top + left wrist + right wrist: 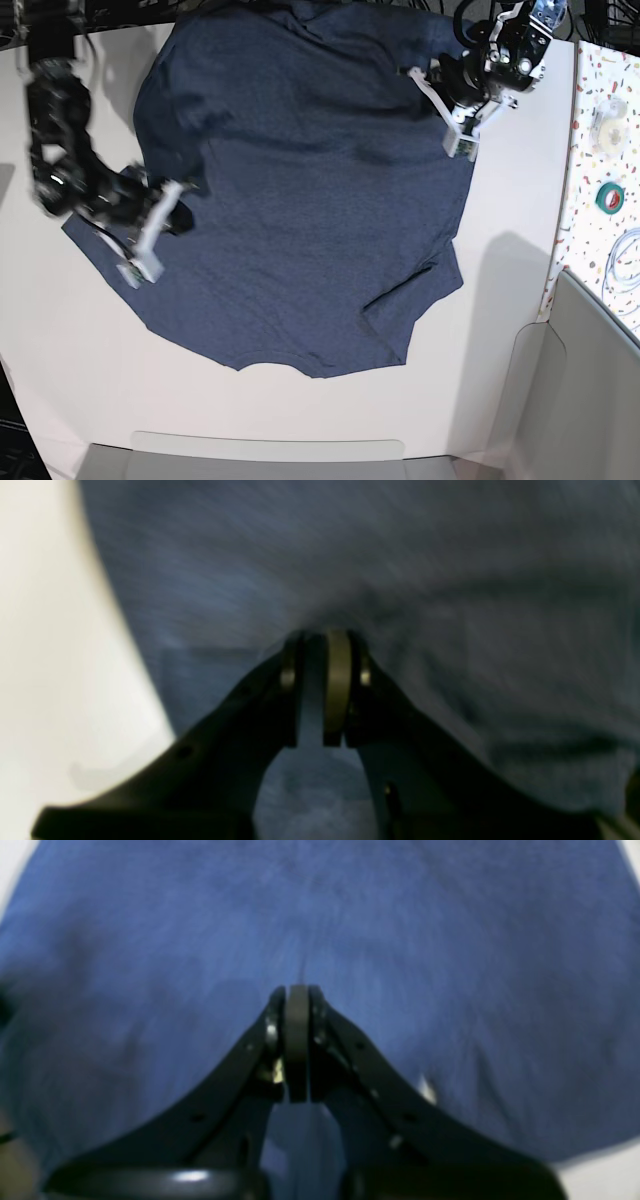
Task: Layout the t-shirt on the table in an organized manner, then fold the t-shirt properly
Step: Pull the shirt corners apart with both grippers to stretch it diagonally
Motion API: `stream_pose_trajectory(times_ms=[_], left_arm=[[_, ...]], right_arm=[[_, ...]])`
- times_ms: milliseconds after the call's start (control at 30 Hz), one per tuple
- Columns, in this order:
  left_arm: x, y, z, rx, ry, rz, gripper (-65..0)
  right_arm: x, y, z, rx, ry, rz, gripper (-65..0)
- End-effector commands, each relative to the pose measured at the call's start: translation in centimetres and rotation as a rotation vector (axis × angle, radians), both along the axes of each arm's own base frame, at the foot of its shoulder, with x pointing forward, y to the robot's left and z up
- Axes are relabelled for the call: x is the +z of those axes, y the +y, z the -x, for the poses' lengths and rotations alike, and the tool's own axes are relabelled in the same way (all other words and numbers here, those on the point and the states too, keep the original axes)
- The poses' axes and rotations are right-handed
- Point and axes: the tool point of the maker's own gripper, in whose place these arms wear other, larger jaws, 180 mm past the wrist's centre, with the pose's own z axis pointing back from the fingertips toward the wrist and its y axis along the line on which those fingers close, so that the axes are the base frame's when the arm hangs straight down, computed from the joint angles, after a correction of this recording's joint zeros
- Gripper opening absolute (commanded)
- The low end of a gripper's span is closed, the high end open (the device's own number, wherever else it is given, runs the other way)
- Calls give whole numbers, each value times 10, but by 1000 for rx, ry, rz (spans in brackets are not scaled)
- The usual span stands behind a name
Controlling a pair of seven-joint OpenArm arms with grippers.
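Both grippers, left [320, 690] and right [297, 1045], hang above the t-shirt [300, 200], jaws empty. Expect light, limp cloth that drapes and wrinkles; grip hems or shoulder seams on the table [500, 300]

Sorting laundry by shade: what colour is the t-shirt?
Dark heathered navy blue; the t-shirt shows best in the base view.

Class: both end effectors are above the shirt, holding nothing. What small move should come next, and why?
Probably lower the left end effector and right end effector to the cloth and grip it: the dark navy-blue cloth t-shirt lies creased and skewed on the matte white table.
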Motion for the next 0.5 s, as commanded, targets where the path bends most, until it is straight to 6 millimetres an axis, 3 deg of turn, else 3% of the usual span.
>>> stream_pose_trajectory(times_ms=[0, 100, 233, 367, 467], left_arm=[[4, -1, 1, 8, -8, 13, -600], [0, 6, 9, 31, 11, 5, -603], [-1, 18, 16, 67, 21, -12, -622], [-6, 25, 30, 87, 51, -22, -650], [-10, 22, 42, 93, 80, -13, -650]], right_arm=[[23, 5, -28, 1, -96, 16, -650], [32, 25, -63, 16, -155, 92, -650], [43, 28, -107, -29, -180, 154, -650], [44, 4, -145, -101, -210, 278, -650], [32, -9, -160, -55, -201, 389, -650]])
